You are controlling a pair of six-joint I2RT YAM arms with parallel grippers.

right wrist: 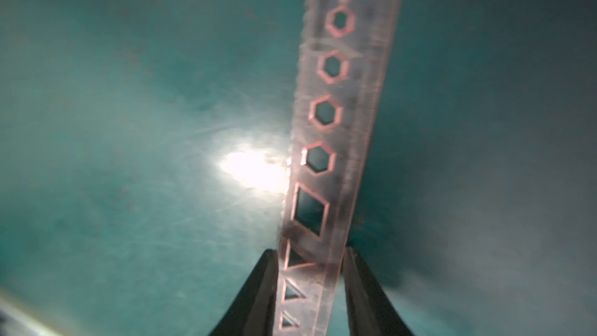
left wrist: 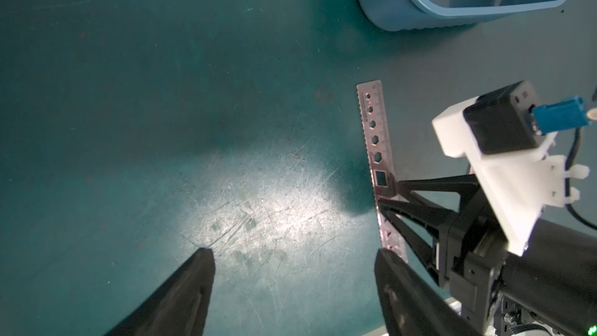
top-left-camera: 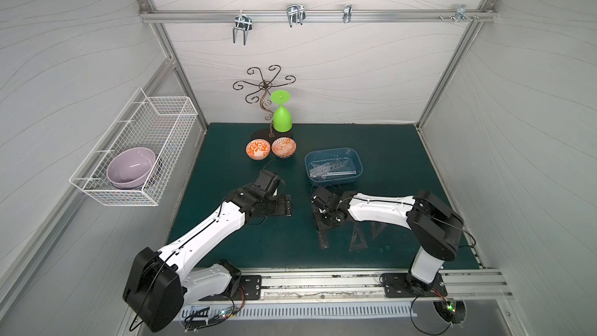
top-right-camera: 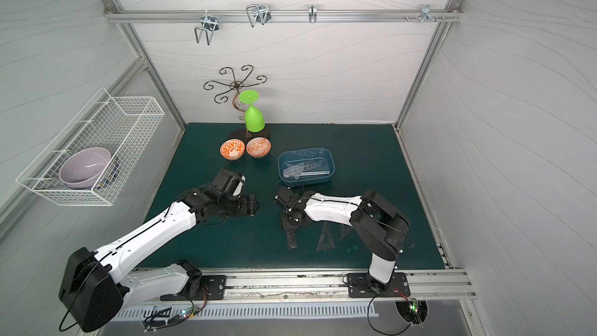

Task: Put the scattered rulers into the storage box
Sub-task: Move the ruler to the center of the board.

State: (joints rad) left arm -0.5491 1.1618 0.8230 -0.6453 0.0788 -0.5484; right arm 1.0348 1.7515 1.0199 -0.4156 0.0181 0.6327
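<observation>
With the right tool, pinches a stencil strip off-centre by both long edges. Holds the left tool wide and empty at 9 o'clock. Looks light, thin, springy, slick; better gripped mid-length. Shows the storage box at 1 o'clock, rulers inside, open triangles at 4 o'clock.

Blurred in the right wrist view, the stencil ruler runs past the edges.

The ruler is clear glossy plastic, the storage box smooth translucent plastic, the mat scratched and scuffed.
</observation>
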